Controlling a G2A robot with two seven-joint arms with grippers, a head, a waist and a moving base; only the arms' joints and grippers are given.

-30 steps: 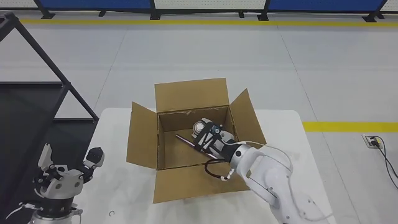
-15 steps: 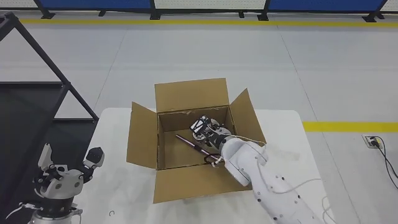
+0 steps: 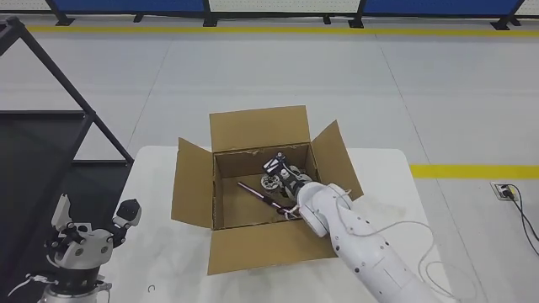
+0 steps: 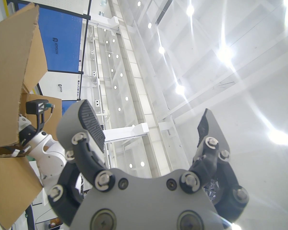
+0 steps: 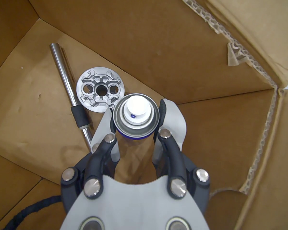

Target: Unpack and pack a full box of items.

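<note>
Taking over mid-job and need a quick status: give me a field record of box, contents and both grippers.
box: open on the table, flaps spread
right gripper: inside the box, shut on the spray can
loose in box: metal disc near the can, metal rod lying beside the disc
left gripper: open, empty, pointing up, off to the box's side

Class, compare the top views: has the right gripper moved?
Yes. The right gripper, holding the spray can, has shifted deeper into the cardboard box, toward its far wall.
</note>
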